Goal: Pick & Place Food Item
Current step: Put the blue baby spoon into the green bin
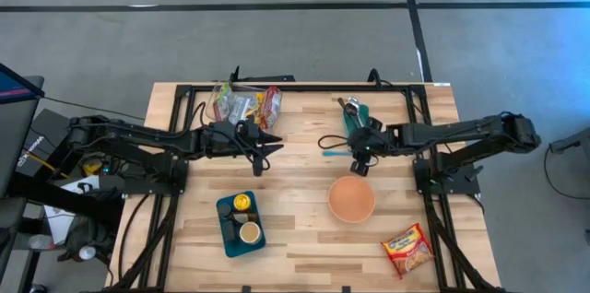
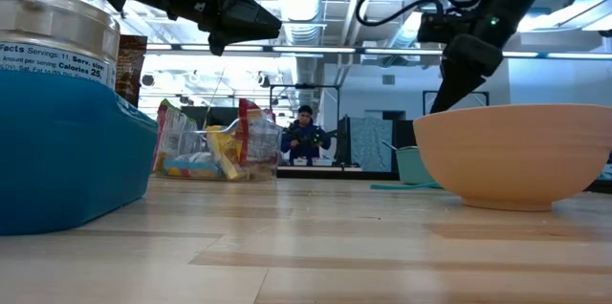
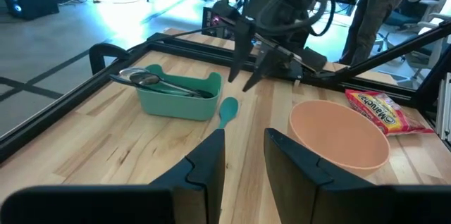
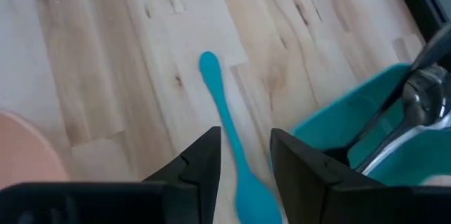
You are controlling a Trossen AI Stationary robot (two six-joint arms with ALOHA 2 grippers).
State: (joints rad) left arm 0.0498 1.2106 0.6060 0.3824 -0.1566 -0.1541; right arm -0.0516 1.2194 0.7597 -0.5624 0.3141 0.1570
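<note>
A red-and-yellow noodle packet [image 1: 407,247] lies flat near the table's front right. Snack bags [image 1: 244,104] stand in a clear bin at the far left. A blue tray [image 1: 227,238] with two cans stands at the front left. An orange bowl [image 1: 351,198] stands right of centre. My left gripper [image 1: 275,143] hangs open and empty above the table's middle. My right gripper [image 1: 359,162] is open above a blue spoon [image 4: 222,111] that lies flat on the wood. Its fingers stand on either side of the spoon's handle, clear of it.
A teal tray [image 1: 355,113] with metal utensils stands at the far right of centre, beside my right gripper. A black frame runs round the table's far edge and sides. Bare wood lies between the bowl and the blue tray. A person [image 2: 304,137] sits in the room behind.
</note>
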